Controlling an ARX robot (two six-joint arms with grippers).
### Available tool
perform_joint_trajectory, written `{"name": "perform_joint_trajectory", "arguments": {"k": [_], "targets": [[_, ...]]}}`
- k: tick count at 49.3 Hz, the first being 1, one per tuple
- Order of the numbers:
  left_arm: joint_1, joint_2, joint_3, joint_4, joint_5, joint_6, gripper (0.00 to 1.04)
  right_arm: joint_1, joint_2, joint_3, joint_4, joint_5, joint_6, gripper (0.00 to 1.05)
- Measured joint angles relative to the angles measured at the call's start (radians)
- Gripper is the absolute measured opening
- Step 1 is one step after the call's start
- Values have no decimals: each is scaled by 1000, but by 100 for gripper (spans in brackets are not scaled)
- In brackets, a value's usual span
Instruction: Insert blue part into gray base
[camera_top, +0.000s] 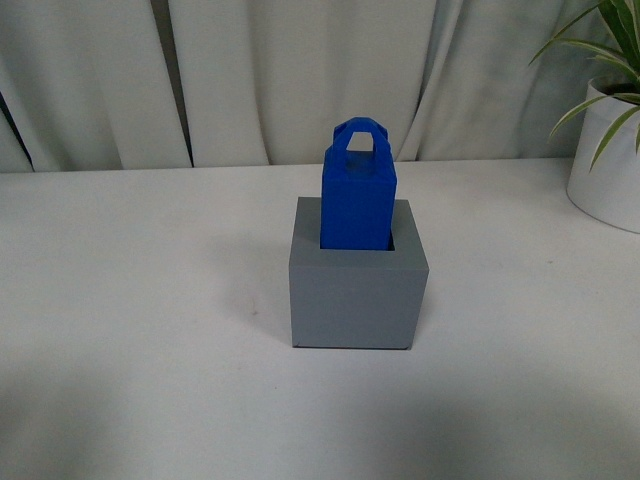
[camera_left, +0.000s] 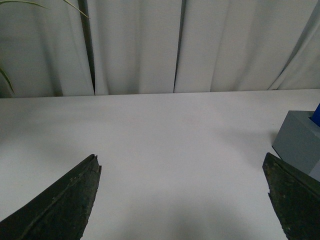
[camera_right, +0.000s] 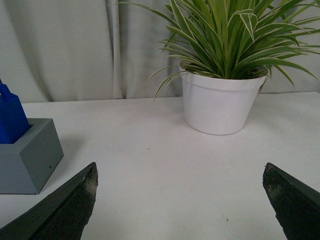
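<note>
The blue part (camera_top: 358, 190) stands upright in the square recess of the gray base (camera_top: 357, 295) at the middle of the white table, its loop handle up. Neither arm shows in the front view. In the left wrist view my left gripper (camera_left: 182, 162) is open and empty over bare table, with the gray base (camera_left: 297, 140) and a sliver of the blue part (camera_left: 316, 115) off to one side. In the right wrist view my right gripper (camera_right: 180, 170) is open and empty, with the gray base (camera_right: 27, 157) and the blue part (camera_right: 10, 117) off to one side.
A white pot with a green striped plant (camera_top: 608, 150) stands at the back right of the table; it shows in the right wrist view (camera_right: 222, 100). A pale curtain (camera_top: 300, 70) hangs behind the table. White tabletop (camera_top: 140, 300) surrounds the base.
</note>
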Motion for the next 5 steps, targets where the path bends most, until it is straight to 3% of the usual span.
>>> {"name": "perform_joint_trajectory", "arguments": {"k": [5], "targets": [[0, 0, 0, 0, 0, 0, 99, 0, 0, 0, 0, 0, 0, 97]]}}
